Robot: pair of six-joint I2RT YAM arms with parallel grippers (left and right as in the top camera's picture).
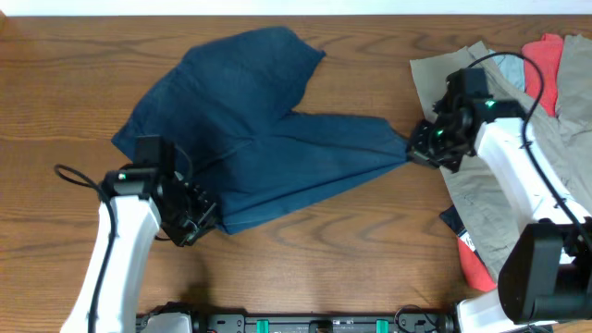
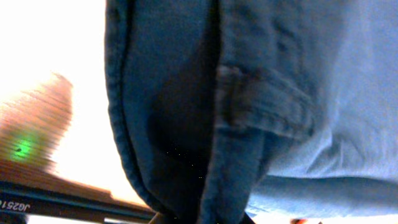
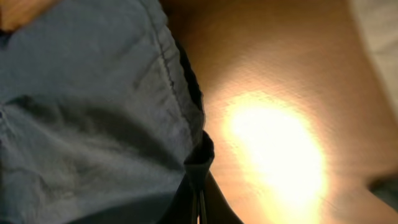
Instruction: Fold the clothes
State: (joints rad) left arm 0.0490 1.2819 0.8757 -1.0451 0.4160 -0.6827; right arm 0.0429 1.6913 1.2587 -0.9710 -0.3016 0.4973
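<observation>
Overhead, cloth: the blue garment (image 1: pixel 268 139) lies spread mid-table (image 1: pixel 55 74), drawn out between my two arms, probably to flatten it for a fold.
Overhead, left gripper (image 1: pixel 196 220): at the near left corner, touching the cloth edge.
Overhead, right gripper (image 1: pixel 418 150): at the pulled-out right tip, just beside the pile of other clothes (image 1: pixel 499 194).
Left wrist: the stitched hem (image 2: pixel 118 124) crowds the lens and hides my fingers; I cannot tell whether they are apart or together.
Right wrist: my fingers are clamped on the gathered corner, which narrows to a point there; bare wood beside it.
</observation>
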